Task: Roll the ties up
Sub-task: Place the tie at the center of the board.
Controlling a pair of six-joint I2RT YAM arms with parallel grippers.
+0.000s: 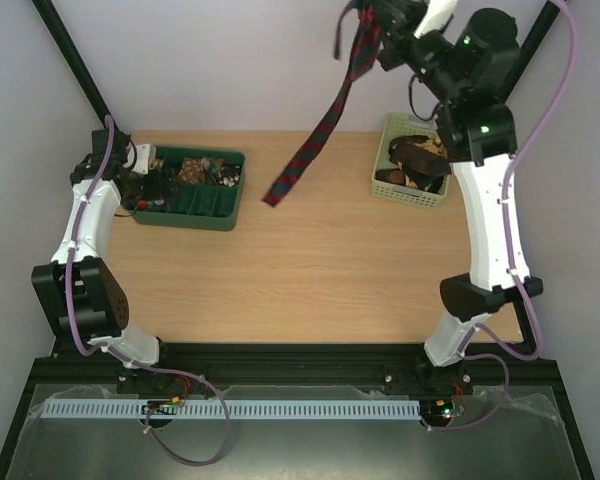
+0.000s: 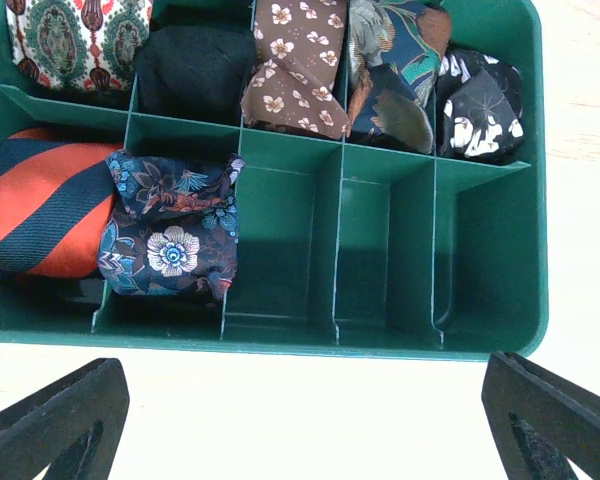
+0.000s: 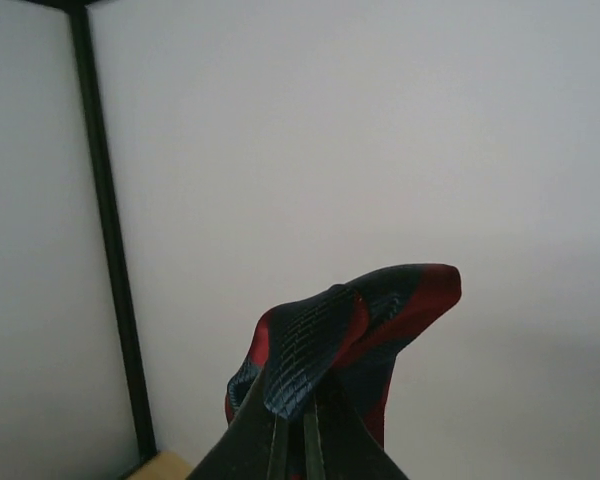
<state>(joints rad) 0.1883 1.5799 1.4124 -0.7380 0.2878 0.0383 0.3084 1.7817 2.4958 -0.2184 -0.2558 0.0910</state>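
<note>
Right gripper (image 1: 372, 22): raised high over the far right of the table (image 1: 310, 270), jaws pinched tight on the dark red and navy striped tie (image 1: 318, 135). My wrist view shows the fabric bunched over the closed fingertips (image 3: 302, 425), a fold of the tie (image 3: 385, 300) poking up past them.

Striped tie, position: hanging free from that grip, trailing down and to the left, its wide end above the bare wood between tray and basket. I judge it is held this high so that its whole length comes clear of the basket and untangles before being laid flat.

Pale green basket (image 1: 398, 190): far right, with unrolled ties (image 1: 420, 158) heaped in it; the supply yet to be done.

Left gripper (image 2: 305, 368): spread wide, holding nothing, parked at the near edge of the dark green divided tray (image 2: 280, 345). I read this as waiting to take the tie's free end.

Divided tray, contents: far row full of rolled ties (image 2: 290, 65); near row holds an orange and navy striped roll (image 2: 40, 210) and a floral roll (image 2: 170, 235) at the left, with three compartments to their right bare.

Status, my estimate: past halfway, one tie in hand, rolling not yet begun on it.
</note>
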